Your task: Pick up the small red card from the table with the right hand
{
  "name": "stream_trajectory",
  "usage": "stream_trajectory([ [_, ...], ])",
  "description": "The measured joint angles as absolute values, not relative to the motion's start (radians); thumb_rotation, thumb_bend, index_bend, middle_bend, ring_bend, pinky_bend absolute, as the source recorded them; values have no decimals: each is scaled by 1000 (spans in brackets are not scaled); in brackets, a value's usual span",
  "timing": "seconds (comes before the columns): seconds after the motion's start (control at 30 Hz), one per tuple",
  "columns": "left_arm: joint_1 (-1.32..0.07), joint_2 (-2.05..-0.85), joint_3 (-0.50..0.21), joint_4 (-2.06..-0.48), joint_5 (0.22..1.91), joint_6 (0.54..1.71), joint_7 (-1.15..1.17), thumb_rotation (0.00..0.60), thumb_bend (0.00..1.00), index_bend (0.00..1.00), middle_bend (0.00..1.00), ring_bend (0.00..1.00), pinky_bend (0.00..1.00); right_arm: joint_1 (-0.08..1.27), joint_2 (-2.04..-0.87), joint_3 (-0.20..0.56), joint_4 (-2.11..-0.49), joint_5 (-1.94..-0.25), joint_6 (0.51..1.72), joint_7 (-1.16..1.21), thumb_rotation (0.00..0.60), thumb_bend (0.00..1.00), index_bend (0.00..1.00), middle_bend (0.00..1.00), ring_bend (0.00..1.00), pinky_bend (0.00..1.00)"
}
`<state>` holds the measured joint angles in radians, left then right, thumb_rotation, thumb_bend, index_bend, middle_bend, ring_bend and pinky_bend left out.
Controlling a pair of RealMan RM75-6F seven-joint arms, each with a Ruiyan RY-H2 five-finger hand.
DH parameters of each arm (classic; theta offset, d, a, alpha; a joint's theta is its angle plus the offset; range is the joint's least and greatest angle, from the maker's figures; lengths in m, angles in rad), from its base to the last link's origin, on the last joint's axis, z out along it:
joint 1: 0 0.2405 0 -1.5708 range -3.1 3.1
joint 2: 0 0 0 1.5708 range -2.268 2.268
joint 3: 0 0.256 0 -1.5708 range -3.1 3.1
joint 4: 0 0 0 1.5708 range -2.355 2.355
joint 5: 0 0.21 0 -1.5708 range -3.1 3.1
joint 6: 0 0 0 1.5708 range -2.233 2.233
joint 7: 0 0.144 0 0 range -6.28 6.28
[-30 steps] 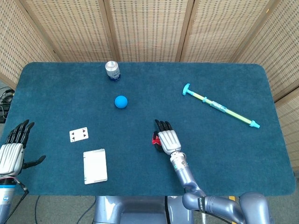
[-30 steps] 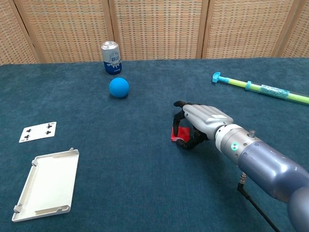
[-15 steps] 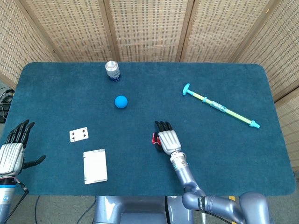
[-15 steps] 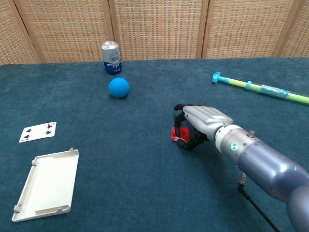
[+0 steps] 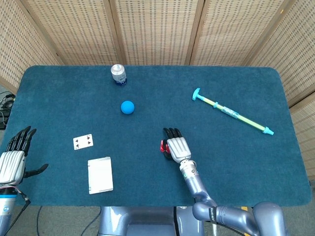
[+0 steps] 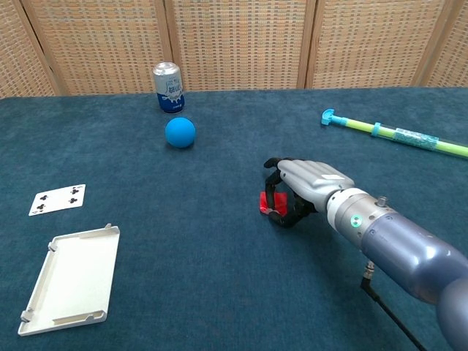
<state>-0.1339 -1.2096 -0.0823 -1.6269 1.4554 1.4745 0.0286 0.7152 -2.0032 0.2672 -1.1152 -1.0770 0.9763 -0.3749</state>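
From the head view, the silver right hand lies palm-down near the middle of the dark teal felt table, its dark fingers together over the small red card, which peeks out at the hand's left edge; the left hand idles at the table's edge, fingers spread, holding nothing. From the chest view, the right hand's fingers curl down around the card, which stands tilted on the felt; whether they truly pinch it I cannot tell, so I'd firm the thumb against the card before lifting straight up.

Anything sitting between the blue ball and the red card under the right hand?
No. In both views, the cloth between the blue ball and the red card is bare; the right hand curls over the card.
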Motion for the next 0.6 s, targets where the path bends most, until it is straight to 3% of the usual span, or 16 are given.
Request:
stream_trajectory([
  [0.6, -133, -1205, -86, -1628, 1452, 1476, 21, 600, 154, 0, 0, 0, 80, 749, -2002, 294, -1108, -1063, 959, -387, 600, 542, 666, 171, 0, 0],
])
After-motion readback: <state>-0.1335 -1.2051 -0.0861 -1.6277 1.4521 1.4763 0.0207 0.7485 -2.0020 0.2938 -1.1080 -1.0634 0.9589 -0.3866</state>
